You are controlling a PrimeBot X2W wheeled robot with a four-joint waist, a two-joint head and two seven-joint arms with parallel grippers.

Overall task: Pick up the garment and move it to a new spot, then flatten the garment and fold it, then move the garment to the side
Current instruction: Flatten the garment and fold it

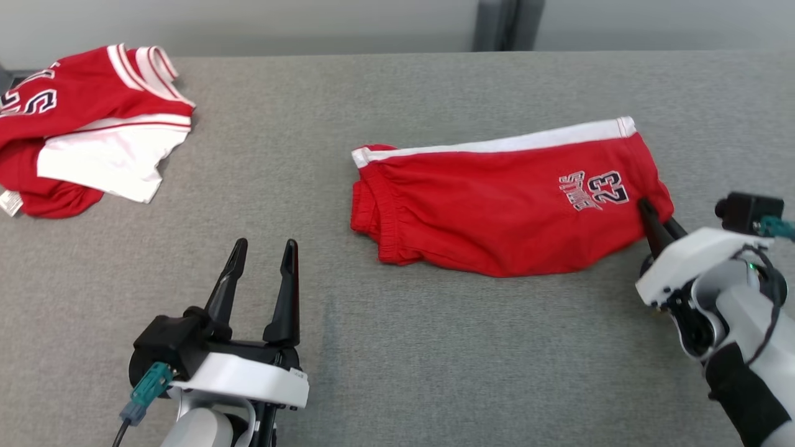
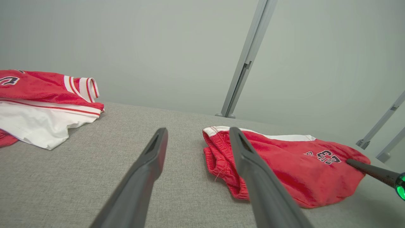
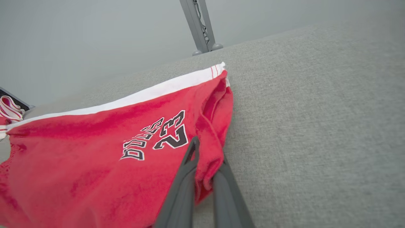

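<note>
grey fabric-covered table (image 1: 435, 360) w/ a pale grey wall (image 1: 248, 25) behind it & a grey metal post (image 1: 497, 25) standing at the far edge. red shorts (image 1: 497, 211) lie right of centre on the table, roughly flat, long side running left to right, white band along the far edge, elastic waist bunched at the left end, black "23" & lettering near the right end. right gripper (image 1: 646, 208) comes in from the lower right, fingers closed tight on the near right-hand edge of the shorts, just below the 23. in the right wrist view a fold of red cloth is pinched btwn its two fingers (image 3: 186, 180) & bunches up around them, the rest of the shorts lying on the table. left gripper (image 1: 264, 245) sits lower left, fingers spread wide w/ nothing btwn them, tips pointing toward the far side, over bare table & apart from the shorts' waist end; it doesn't touch the surface. in the left wrist view the waist end shows just past the right-hand finger. far left corner of the table: a loosely folded pile, red jersey (image 1: 81, 124) w/ white stripes & a white part, well apart from the shorts & both grippers
</note>
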